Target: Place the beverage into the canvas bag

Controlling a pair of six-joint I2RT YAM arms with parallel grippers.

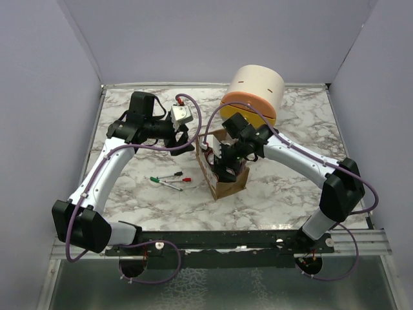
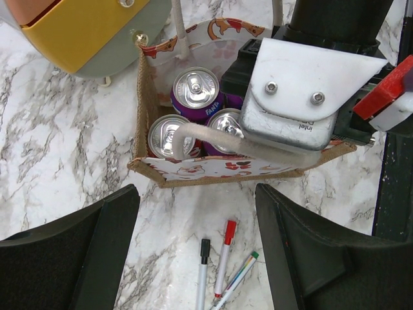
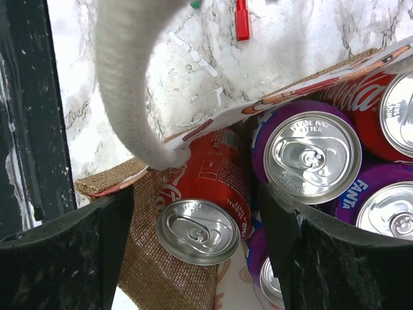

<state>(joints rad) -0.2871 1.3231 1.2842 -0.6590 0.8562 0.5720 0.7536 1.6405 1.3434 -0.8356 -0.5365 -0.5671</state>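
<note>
- Top view: right gripper (image 1: 226, 161) sits down in the mouth of the canvas bag (image 1: 227, 187), mid-table, just in front of the drawer unit (image 1: 258, 87); left gripper (image 1: 184, 141) near the bag's left side; beverage hidden by the arm here. Risk: bag looks light & soft; a skewed lift-out could drag or tip it.
- Left wrist: left jaws wide apart, nothing betw. them, above the marble beside the bag; pale handle (image 2: 193, 132) lies across the opening, close under the right wrist housing. Risk: handle snags on the way up and the bag comes along.
- Right wrist: red can (image 3: 206, 194) inside the bag, at one end, leaning, not upright; right jaws apart either side of it, gap visible on one side, so we judge it unclamped. Risk: a finger clips the leaning can and topples it, or it bulges the soft wall.
</note>
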